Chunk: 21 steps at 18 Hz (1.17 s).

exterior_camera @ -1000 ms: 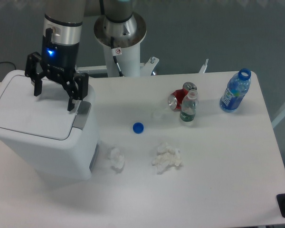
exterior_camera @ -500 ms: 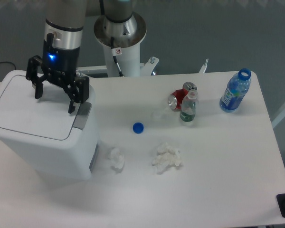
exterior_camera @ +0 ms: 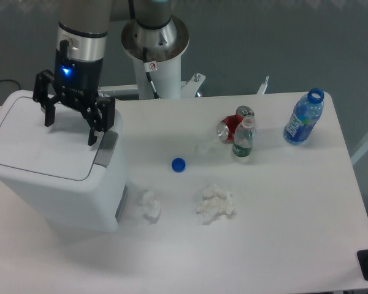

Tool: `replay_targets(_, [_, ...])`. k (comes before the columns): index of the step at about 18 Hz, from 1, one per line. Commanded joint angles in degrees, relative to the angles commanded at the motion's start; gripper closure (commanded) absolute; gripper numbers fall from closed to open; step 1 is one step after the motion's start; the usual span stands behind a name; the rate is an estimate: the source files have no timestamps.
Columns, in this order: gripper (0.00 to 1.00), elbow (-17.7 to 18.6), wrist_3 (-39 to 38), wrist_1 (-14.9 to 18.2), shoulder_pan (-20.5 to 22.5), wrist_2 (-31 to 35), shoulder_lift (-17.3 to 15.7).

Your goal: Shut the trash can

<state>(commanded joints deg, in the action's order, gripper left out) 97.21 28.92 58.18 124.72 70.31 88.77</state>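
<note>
Single high front view over table (exterior_camera: 264, 245)

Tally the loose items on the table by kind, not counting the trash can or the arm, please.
Bottles: 2, the blue bottle with its cap on and the small green-label bottle
Cans: 1, the red can on its side
Bottle caps: 1, the blue cap
Crumpled tissues: 2, the small wad and the larger wad
Total: 6

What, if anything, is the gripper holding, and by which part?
Nothing is held. The gripper is open, its fingers spread above the flat lid of the trash can, with nothing between them.
</note>
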Motion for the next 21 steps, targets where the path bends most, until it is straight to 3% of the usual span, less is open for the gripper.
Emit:
replay_targets(4, [0.0, -0.3, 0.0, 0.1, 1.4, 1.0, -0.6])
replay_targets(11, [0.0, -1.8, 1.8, 0.1, 6.3, 8.7, -0.5])
replay_targets(21, [0.0, -2.5, 24.0, 0.2, 16.3, 9.7, 1.5])
